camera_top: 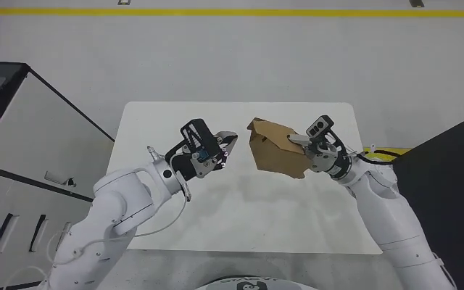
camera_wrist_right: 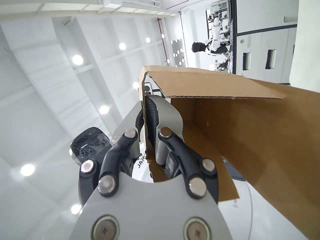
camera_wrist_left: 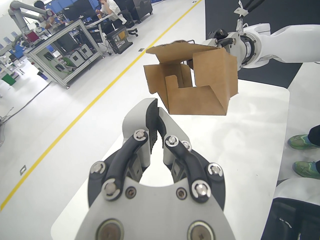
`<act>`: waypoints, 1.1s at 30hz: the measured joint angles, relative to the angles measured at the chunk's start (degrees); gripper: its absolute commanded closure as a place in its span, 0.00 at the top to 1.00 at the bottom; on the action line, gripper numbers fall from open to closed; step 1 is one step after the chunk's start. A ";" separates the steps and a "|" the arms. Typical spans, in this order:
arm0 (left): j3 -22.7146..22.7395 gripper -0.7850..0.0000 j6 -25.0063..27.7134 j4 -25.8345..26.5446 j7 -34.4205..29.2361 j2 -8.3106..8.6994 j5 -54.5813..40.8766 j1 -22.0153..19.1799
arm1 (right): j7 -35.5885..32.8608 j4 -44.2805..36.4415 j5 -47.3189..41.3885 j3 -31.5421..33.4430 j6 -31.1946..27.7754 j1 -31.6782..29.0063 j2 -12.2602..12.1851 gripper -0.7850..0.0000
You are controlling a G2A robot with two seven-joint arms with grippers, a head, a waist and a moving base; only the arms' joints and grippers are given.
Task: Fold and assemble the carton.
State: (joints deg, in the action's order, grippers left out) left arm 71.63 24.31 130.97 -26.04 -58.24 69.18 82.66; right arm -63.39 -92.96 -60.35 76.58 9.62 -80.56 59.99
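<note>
The plain brown corrugated carton (camera_top: pixel 275 148) hangs tilted above the white table (camera_top: pixel 290 225), flaps loose and its open end facing the left gripper (camera_top: pixel 228 142). The right gripper (camera_top: pixel 299 141) is clenched on one carton wall, a pad on each side. The left gripper is pinched closed on nothing, near the carton but apart from it. Lettering on the robot's white body is half hidden by cardboard. A yellow line (camera_top: pixel 232 11) crosses the pale floor beyond the table.
</note>
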 measured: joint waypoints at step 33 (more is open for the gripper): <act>-5.35 0.00 -2.60 1.22 10.85 -0.52 26.43 0.04 | -3.09 2.72 -11.53 -3.17 15.98 1.05 0.65 0.00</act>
State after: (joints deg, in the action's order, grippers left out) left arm 66.28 21.71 132.20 -15.19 -58.76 95.61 82.70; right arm -66.48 -90.24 -71.88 73.41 25.61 -79.50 60.64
